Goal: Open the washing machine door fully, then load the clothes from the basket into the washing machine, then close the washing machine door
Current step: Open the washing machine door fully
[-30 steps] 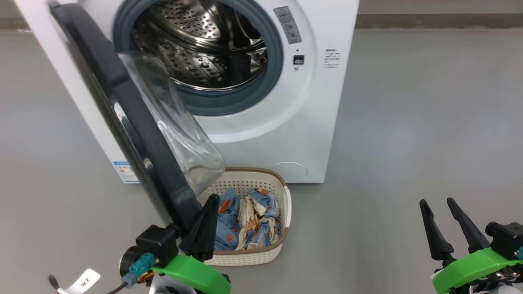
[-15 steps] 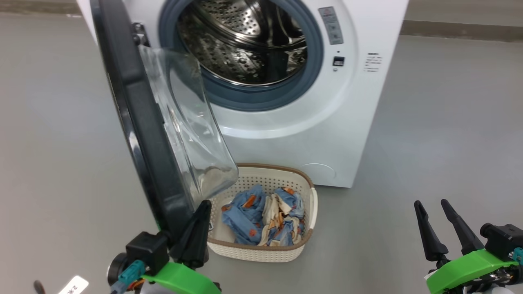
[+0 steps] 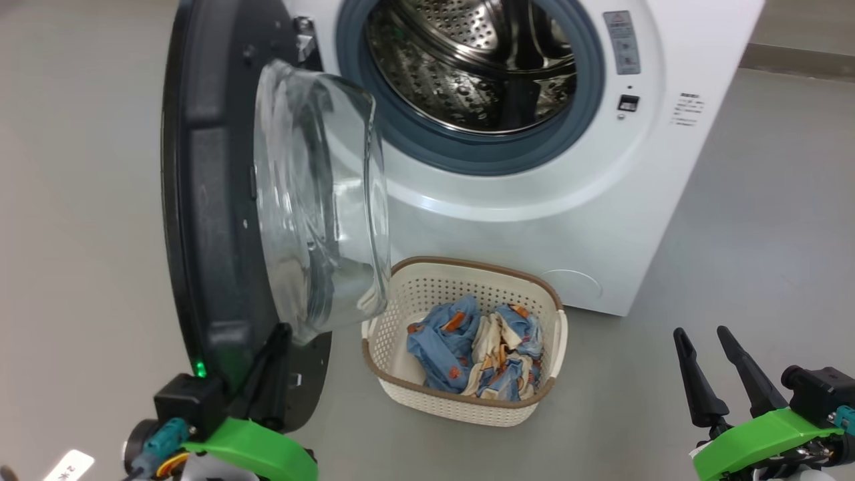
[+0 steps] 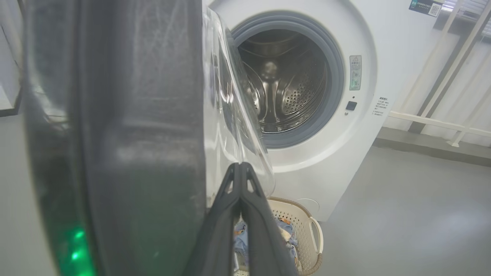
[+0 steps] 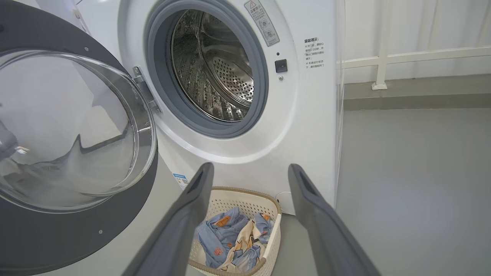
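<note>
Washing machine door [image 3: 207, 200]: you are seeing it swung well out from the opening on its hinge [image 3: 304, 41]. Its black frame is standing close on your left, with the clear glass bowl [image 3: 320, 200] bulging toward the basket. A green light [image 3: 199, 368] is glowing at its lower edge.
Left gripper [image 4: 239, 165]: its two dark fingers are pressing together with nothing between them. They are lying along the door's lower inner face, tips just under the glass bowl; whether they are actually touching the door you cannot tell.
Right gripper [image 3: 701, 331]: it is hovering at your lower right, well apart from door and basket. Its fingers are spreading wide and holding nothing over the grey floor [image 3: 748, 234].
Basket [image 3: 467, 409]: it is sitting on the floor just in front of the machine, beside the open door, with its far-left corner lying under the glass bowl in your head view.
Clothes [image 3: 475, 347]: they are lying crumpled inside the basket, below its brown rim. The fabric is light blue and cream with small orange figures.
Washing machine [image 3: 534, 220]: it is standing behind the basket, its round opening facing you uncovered.
Gasket [image 3: 414, 140]: the grey ring is framing that opening.
Drum [image 3: 467, 67]: perforated steel is gleaming deep inside.
Blue label [image 5: 179, 180]: it is showing low on the front corner, by the door's edge, in your right wrist view.
</note>
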`<state>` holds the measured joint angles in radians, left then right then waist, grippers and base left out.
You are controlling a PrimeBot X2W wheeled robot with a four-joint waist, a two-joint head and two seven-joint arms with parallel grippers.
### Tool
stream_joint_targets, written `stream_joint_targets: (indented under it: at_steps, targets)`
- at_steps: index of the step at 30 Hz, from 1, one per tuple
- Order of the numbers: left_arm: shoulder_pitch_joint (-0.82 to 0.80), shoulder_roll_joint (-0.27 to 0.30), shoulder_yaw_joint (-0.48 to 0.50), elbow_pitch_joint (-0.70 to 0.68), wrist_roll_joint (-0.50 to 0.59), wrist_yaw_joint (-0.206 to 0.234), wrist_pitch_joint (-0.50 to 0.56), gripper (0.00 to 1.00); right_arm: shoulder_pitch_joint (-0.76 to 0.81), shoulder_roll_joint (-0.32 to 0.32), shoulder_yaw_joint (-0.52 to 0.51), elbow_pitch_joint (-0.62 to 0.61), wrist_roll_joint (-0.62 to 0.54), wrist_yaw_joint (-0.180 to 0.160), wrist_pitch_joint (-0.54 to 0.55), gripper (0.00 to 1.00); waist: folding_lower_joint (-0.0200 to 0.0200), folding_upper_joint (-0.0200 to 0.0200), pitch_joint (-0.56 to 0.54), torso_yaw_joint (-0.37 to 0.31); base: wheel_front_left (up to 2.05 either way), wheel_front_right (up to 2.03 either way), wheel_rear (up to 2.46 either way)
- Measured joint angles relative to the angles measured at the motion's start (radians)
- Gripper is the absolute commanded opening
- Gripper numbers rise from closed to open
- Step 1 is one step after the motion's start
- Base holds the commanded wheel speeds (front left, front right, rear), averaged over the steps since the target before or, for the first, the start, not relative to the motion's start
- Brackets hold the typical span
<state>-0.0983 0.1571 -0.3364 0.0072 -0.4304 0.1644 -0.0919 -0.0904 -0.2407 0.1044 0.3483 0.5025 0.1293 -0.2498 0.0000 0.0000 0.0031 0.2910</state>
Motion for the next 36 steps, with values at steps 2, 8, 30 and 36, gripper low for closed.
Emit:
stream_joint_targets:
  at_steps: [2, 8, 30, 36]
  targets:
    - [0.000, 0.008, 0.011, 0.000, -0.008, 0.004, 0.005, 0.00, 0.000, 0.003, -0.001, 0.000, 0.000, 0.000, 0.000, 1.00, 0.0000, 0.0000, 0.003, 0.014, 0.00, 0.00, 0.00]
    - [-0.007, 0.037, 0.061, 0.027, -0.034, 0.004, 0.023, 0.00, 0.000, 0.017, -0.002, -0.002, 0.000, 0.000, 0.000, 1.00, 0.0000, 0.0000, 0.011, 0.051, 0.00, 0.00, 0.00]
    - [-0.179, 0.134, 0.185, 0.249, -0.104, -0.011, 0.070, 0.00, -0.012, 0.000, -0.023, -0.021, 0.000, 0.000, 0.000, 1.00, 0.0000, 0.0000, 0.109, 0.105, 0.00, 0.00, 0.00]
    - [-0.267, 0.157, 0.202, 0.361, -0.113, -0.043, 0.046, 0.00, -0.029, -0.013, -0.022, -0.027, 0.000, 0.000, 0.000, 1.00, 0.0000, 0.0000, 0.137, 0.132, 0.00, 0.00, 0.00]
